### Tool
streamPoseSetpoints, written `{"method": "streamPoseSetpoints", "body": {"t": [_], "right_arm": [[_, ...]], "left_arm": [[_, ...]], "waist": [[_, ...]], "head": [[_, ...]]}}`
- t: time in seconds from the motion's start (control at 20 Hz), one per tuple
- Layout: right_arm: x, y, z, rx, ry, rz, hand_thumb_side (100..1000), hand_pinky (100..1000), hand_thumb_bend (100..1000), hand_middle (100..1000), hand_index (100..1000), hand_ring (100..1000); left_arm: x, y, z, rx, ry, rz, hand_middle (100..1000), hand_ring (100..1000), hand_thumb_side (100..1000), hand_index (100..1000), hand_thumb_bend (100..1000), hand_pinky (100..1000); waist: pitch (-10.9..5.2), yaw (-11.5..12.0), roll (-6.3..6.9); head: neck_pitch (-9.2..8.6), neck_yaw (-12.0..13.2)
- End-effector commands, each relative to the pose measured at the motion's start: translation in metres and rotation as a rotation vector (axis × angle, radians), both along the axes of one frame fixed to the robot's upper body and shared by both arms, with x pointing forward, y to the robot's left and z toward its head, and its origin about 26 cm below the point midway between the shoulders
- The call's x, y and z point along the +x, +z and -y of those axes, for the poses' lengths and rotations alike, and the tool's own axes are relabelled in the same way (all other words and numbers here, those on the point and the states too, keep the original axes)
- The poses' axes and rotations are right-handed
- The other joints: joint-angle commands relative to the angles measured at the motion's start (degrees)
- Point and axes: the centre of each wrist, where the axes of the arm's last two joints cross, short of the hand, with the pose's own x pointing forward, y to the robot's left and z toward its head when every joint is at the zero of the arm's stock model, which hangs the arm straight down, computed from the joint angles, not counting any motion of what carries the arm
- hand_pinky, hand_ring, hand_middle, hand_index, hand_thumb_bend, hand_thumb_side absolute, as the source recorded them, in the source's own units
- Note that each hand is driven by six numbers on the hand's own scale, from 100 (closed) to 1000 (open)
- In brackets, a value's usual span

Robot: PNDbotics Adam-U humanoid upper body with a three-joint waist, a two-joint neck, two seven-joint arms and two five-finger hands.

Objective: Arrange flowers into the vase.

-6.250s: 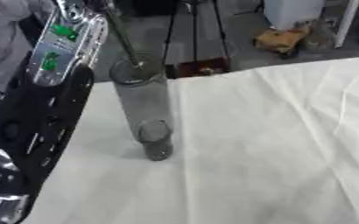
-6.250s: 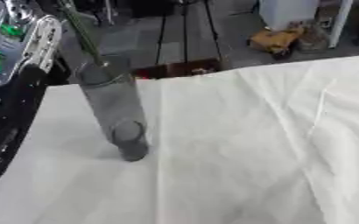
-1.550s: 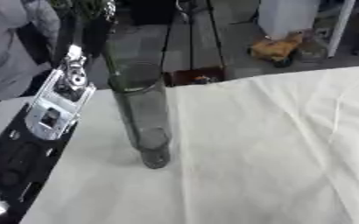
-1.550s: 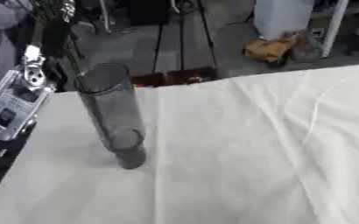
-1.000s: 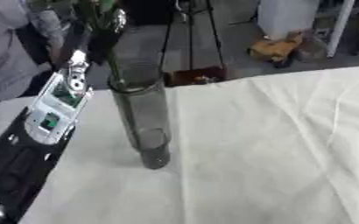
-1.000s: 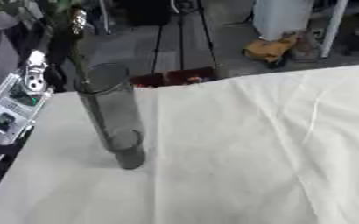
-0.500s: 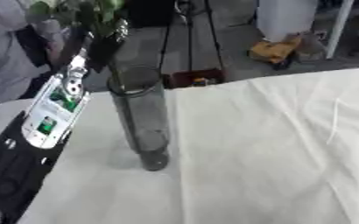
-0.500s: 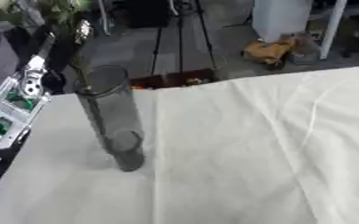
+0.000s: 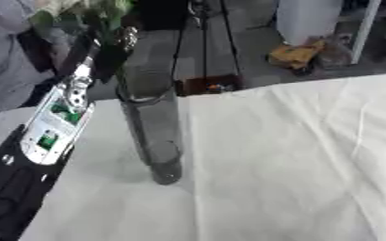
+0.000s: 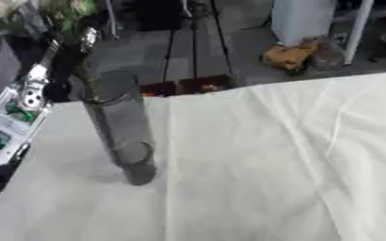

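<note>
One tall glass vase (image 9: pixel 156 136) stands upright on the white-clothed table (image 9: pixel 295 164), while the left robot hand (image 9: pixel 106 44), grasp state indiscernible, holds green flower foliage (image 9: pixel 89 9) above its mouth; the stems already reach into the vase.

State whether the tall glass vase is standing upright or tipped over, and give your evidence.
Upright. The vase stands on its base on the white tablecloth, open mouth up, beside the left hand holding green leaves.
</note>
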Motion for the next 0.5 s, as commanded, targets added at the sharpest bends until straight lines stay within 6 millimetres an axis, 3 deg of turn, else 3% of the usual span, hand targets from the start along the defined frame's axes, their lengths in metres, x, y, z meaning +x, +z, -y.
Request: {"method": "streamPoseSetpoints", "body": {"t": [0.05, 0.5], "right_arm": [[-0.0037, 0.0095, -0.0002, -0.018, -0.005, 0.035, 1000, 897, 100, 821, 899, 1000], [-0.0036, 0.0094, -0.0002, -0.015, -0.006, 0.036, 1000, 898, 100, 821, 899, 1000]], "left_arm": [[-0.0063, 0.0154, -0.0055, -0.048, -0.001, 0.061, 757, 647, 1000, 891, 100, 326], [-0.008, 0.0166, -0.005, -0.208, -0.005, 0.112, 751, 637, 1000, 886, 100, 316]], "waist": [[-1.13, 0.11, -0.61], [-0.98, -0.02, -0.66]], "head": [[-0.81, -0.13], [-1.1, -0.23]]}}
